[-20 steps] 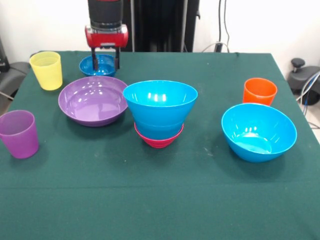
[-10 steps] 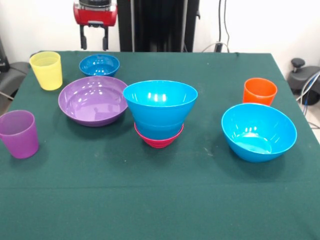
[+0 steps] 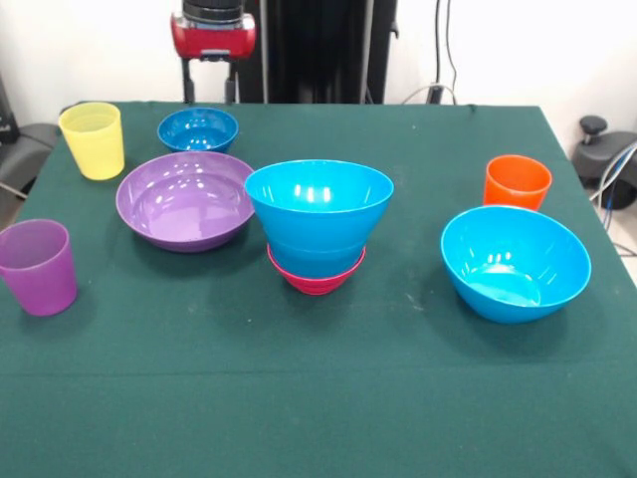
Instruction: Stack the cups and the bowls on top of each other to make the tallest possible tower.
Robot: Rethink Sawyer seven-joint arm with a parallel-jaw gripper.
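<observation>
Pincer (image 3: 208, 92) sits at the top of the frame, left of centre, above the bench's (image 3: 318, 398) far edge; its two dark fingers (image 3: 187, 94) stand spread with nothing between them. Small blue bowl (image 3: 198, 129) lies just below it, apart from the fingers. Yellow cup (image 3: 93, 140) stands upright at upper left. Purple bowl (image 3: 185, 200) rests left of centre, close beside the small blue bowl. Purple cup (image 3: 38, 267) stands at the left edge. Tower (image 3: 318, 227) occupies the centre: a magenta bowl (image 3: 316, 278) at base, blue bowls nested above. Orange cup (image 3: 518, 183) stands at right, with a large blue bowl (image 3: 516, 263) upright just below it.
</observation>
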